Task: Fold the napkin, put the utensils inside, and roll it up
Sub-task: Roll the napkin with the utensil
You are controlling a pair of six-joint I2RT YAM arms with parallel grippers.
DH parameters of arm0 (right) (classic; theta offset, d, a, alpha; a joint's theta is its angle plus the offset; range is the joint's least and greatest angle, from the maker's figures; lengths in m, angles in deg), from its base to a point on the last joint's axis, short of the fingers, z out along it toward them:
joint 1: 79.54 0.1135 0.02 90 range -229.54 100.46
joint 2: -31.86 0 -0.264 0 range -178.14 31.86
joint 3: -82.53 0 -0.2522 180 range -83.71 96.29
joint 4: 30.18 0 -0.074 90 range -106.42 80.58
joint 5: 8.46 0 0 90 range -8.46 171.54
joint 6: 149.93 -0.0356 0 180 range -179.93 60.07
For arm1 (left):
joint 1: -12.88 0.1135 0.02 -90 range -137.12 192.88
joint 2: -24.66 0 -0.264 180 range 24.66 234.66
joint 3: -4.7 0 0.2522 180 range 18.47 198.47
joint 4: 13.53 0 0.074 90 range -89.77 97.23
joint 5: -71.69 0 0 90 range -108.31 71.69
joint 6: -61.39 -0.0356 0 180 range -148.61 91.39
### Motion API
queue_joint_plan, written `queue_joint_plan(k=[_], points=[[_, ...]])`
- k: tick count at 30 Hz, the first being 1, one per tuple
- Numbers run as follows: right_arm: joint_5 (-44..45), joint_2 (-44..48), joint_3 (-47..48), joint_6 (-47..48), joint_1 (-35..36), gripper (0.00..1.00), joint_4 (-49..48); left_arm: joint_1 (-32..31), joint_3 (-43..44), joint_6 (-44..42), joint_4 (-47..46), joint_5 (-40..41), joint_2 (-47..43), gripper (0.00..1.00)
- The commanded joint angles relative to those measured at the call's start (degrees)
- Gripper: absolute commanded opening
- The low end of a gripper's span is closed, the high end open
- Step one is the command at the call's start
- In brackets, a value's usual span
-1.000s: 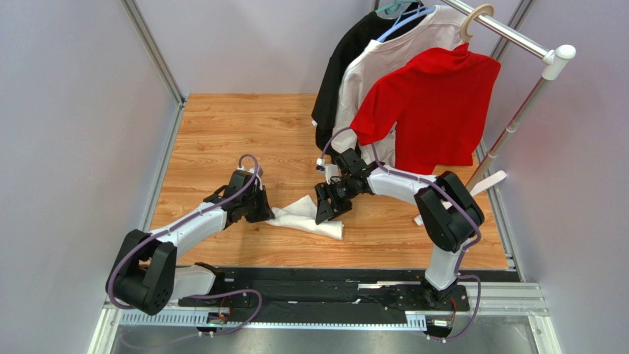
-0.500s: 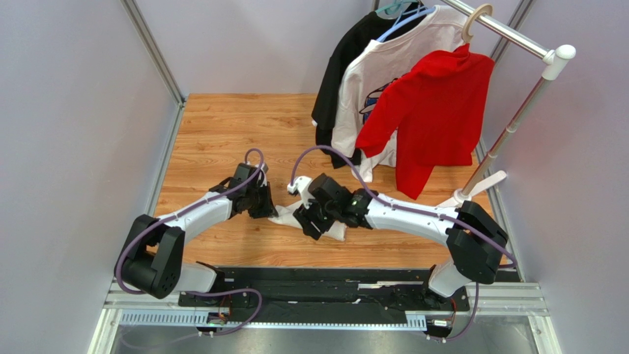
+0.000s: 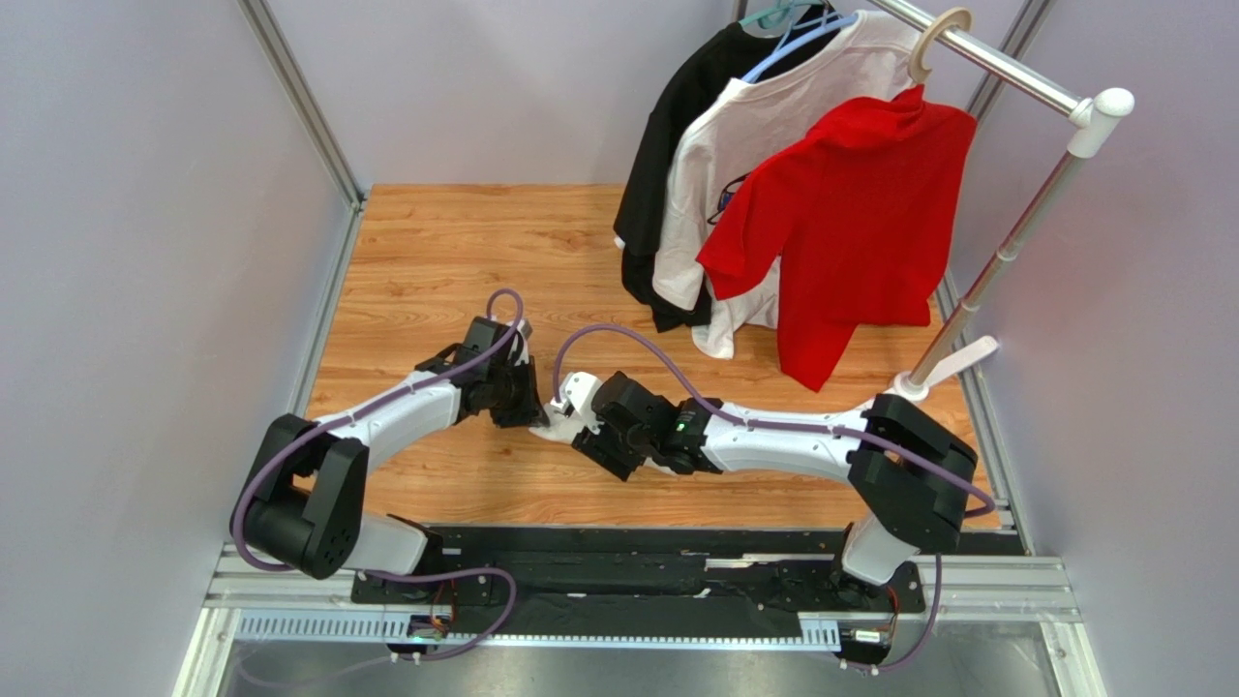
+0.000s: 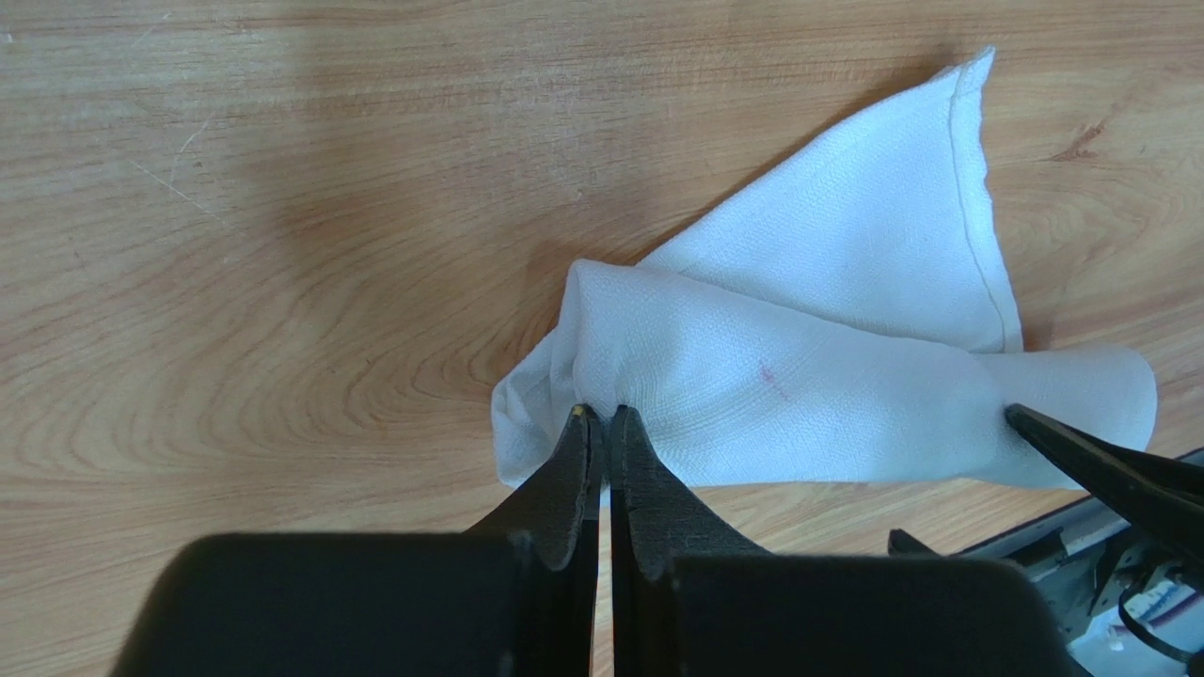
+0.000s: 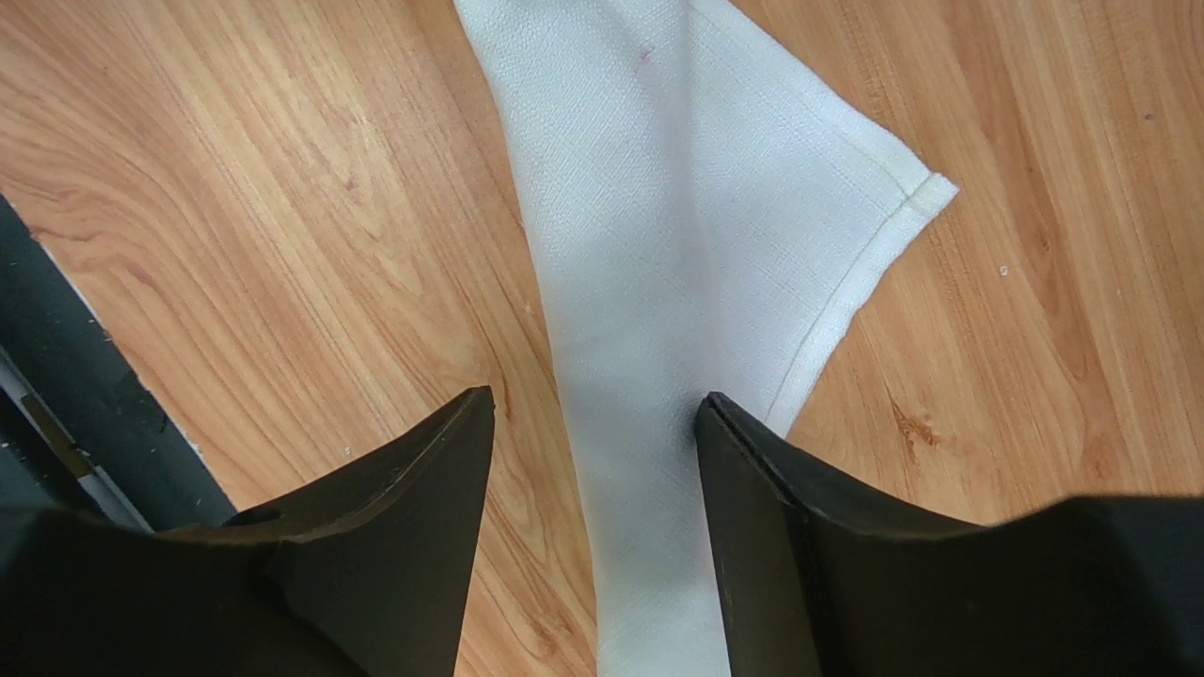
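Note:
The white napkin (image 4: 792,395) lies on the wooden table as a loose roll, one flat corner sticking out behind it. My left gripper (image 4: 601,411) is shut, its tips pinching the puckered left end of the roll. My right gripper (image 5: 595,397) is open and straddles the napkin (image 5: 664,254), its right finger against the cloth's edge. From above, both grippers meet over the napkin (image 3: 551,429), with the left gripper (image 3: 519,408) beside the right gripper (image 3: 594,443), and only a sliver of cloth shows. The utensils are out of view.
A clothes rack (image 3: 1018,218) at the back right holds a black shirt (image 3: 676,131), a white shirt (image 3: 771,131) and a red shirt (image 3: 844,218). The black base rail (image 3: 655,559) runs along the table's near edge. Grey walls close both sides.
My right arm has moved its gripper a little to the left over the napkin, and it still sits next to the left one. The left gripper has stayed at the napkin's left end.

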Motion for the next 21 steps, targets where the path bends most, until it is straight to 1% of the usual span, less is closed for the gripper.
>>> queue_joint_plan(k=[1, 3, 4, 8, 9, 10, 11, 12, 13, 14, 15, 16, 18, 19, 20, 21], points=[[0.4, -2.4, -0.1, 1.5, 0.3, 0.57, -3.5, 0.1, 1.2, -1.7, 2.6, 0.5, 0.7, 0.0], [0.4, -3.1, -0.3, 1.4, 0.3, 0.55, -3.5, 0.1, 1.4, -1.7, 2.7, 0.5, 0.8, 0.0], [0.4, -3.8, -0.2, 1.4, 0.3, 0.52, -3.4, 0.1, 1.5, -1.8, 2.7, 0.4, 0.9, 0.0], [-0.1, -6.6, 0.6, 0.1, 0.2, 0.45, -1.7, 0.1, 1.8, -2.4, 2.4, -0.8, 0.7, 0.0], [-0.5, -7.2, 0.8, -0.6, 0.1, 0.41, -1.5, 0.1, 1.8, -2.4, 2.0, -1.0, 0.7, 0.0], [-2.1, -7.8, 0.9, -1.1, -0.4, 0.34, -1.2, 0.1, 1.8, -2.3, 1.8, -1.3, 0.0, 0.01], [-3.1, -8.8, 1.3, -1.6, -0.8, 0.31, -0.8, 0.1, 1.6, -2.0, 1.7, -1.2, -0.6, 0.03], [-5.3, -9.2, 1.4, -2.1, -1.8, 0.24, -0.3, 0.1, 1.4, -1.8, 1.4, -0.9, -1.2, 0.12], [-5.5, -9.6, 1.5, -3.2, -2.3, 0.22, -0.1, 0.1, 1.0, -1.4, 1.3, 0.4, -2.9, 0.21], [-8.1, -10.0, 1.6, -3.7, -2.8, 0.19, 0.5, 0.1, 0.7, -0.7, 1.3, 1.1, -3.9, 0.29], [-10.4, -10.1, 1.6, -4.3, -3.9, 0.12, 0.6, 0.1, -0.2, -0.4, 1.1, 1.7, -5.0, 0.44], [-11.6, -10.1, 1.5, -5.2, -4.5, 0.09, 0.9, 0.2, -0.5, -0.1, 1.3, 3.2, -7.1, 0.48], [-16.1, -10.1, 1.6, -6.7, -6.1, 0.04, 1.8, 0.3, -1.1, 0.3, 2.6, 4.9, -9.3, 0.54], [-17.5, -10.1, 1.6, -7.9, -6.7, 0.02, 2.0, 0.4, -1.4, 0.4, 3.0, 6.3, -11.4, 0.55], [-19.0, -10.2, 1.7, -8.3, -7.2, 0.01, 2.5, 0.4, -2.1, 0.8, 3.4, 7.1, -12.5, 0.58], [-21.9, -10.5, 1.7, -8.8, -8.2, 0.0, 2.6, 0.6, -2.7, 1.0, 3.5, 7.9, -13.8, 0.59]])
